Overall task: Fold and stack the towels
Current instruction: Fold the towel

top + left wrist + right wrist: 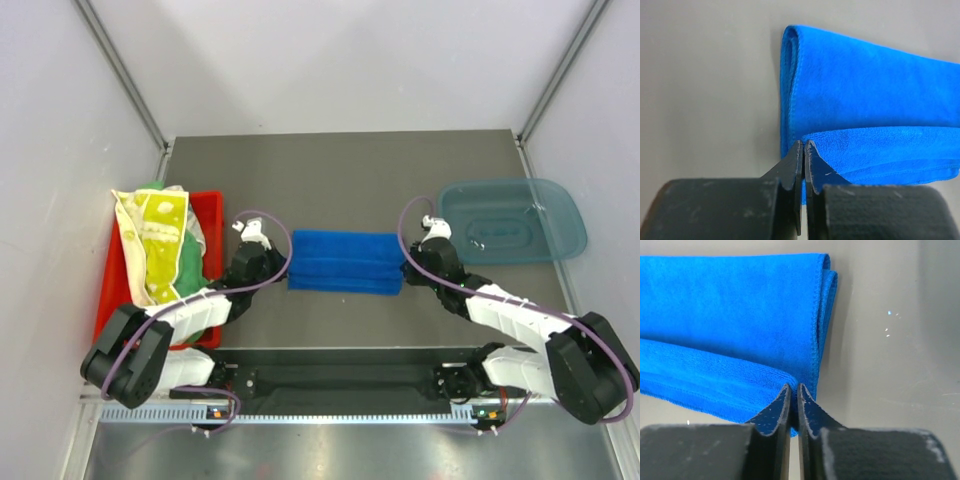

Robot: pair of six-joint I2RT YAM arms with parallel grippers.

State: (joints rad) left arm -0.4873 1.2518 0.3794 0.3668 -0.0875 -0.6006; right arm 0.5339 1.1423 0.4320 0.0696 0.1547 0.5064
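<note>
The royal blue towel (345, 262) lies folded into a long strip on the grey table between my arms. My left gripper (285, 264) is at its left end and my right gripper (405, 270) at its right end. In the left wrist view the left gripper (804, 145) is shut on the near corner of the towel's (865, 90) top layer, lifted a little. In the right wrist view the right gripper (794, 387) is shut on the matching corner of the towel (730, 305). A pale yellow crocodile-print towel (155, 240) and a green towel (195, 262) lie crumpled in the tray.
The red plastic tray (210, 205) stands at the left, close behind my left arm. The translucent blue bin (512, 222) stands at the right, just beyond my right gripper. Grey walls enclose the table at the back and sides.
</note>
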